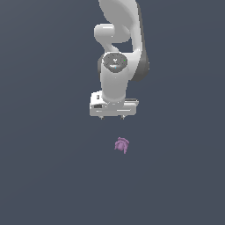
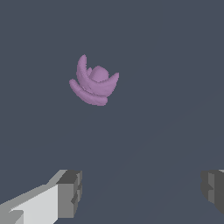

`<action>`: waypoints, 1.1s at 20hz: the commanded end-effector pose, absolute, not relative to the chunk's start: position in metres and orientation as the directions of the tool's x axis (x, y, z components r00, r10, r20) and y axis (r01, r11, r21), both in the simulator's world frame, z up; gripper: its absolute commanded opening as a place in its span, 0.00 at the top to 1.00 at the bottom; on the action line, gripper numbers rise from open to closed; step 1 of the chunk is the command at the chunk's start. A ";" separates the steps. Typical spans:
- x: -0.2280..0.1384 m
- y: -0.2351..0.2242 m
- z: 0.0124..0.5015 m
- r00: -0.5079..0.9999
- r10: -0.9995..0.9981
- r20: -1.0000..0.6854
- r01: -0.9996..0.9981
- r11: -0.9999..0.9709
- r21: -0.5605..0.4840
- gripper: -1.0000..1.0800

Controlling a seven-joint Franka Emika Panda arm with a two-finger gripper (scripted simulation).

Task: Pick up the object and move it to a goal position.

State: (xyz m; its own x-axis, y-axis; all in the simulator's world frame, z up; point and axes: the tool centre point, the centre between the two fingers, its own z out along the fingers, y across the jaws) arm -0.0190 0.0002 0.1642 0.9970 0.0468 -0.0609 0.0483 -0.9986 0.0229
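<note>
— Looking at the white two-fingered gripper (image 1: 113, 117) on the white arm (image 1: 117, 52), how do its fingers (image 2: 70, 194) stand?

— Spread wide apart, with nothing between them; it hangs pointing down.

— And the small purple-mauve lumpy object (image 1: 121, 145) with curved nubs?

— It lies alone on the flat dark grey-blue floor (image 1: 44, 176), apart from the gripper, below it and slightly toward the exterior view's right. The wrist view shows the object (image 2: 93, 83) clear of both fingertips.

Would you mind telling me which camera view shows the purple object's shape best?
The wrist view: the purple object appears large there, its curved lobes and rounded centre distinct. The exterior view shows it only as a tiny lump on the surface, apart from the open gripper.
</note>
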 end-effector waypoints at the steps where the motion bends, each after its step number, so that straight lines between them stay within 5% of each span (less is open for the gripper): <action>1: -0.019 0.000 0.164 0.997 0.047 -0.061 0.048 -0.999 0.023 0.04; 22: -0.005 0.012 0.159 0.999 0.000 -0.053 0.001 -1.000 0.023 0.04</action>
State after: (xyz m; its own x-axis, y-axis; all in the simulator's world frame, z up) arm -0.0076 0.0109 0.1612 0.9984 0.0135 -0.0544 0.0148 -0.9996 0.0232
